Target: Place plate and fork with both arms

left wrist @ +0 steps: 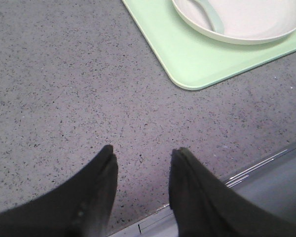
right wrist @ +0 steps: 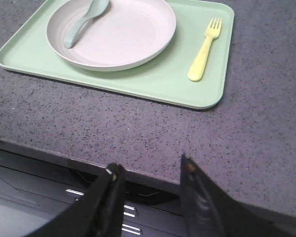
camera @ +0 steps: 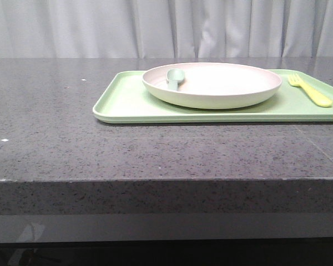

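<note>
Nothing grabbed yet — left gripper (left wrist: pixel 140 158) and right gripper (right wrist: pixel 150 170) both spread, empty. Plate (right wrist: pixel 113 34) and fork (right wrist: pixel 203 52) sit on the tray (right wrist: pixel 153 81), well ahead of the jaws. Next: reach in.

no readable text, labels, brands, numbers or signs in any view. none on large round pale pinkish-cream matte plate (camera: pixel 222 88), small yellow plastic fork (right wrist: pixel 203 52), grey-green plastic spoon (right wrist: pixel 84 22), flat rectangular light-green tray (camera: pixel 127 102) or dark speckled stone tabletop (camera: pixel 72 149). white flecks on tabletop too small to tell, not lettering. pale streaks below table edge in wrist views look like reflections, not marks.
</note>
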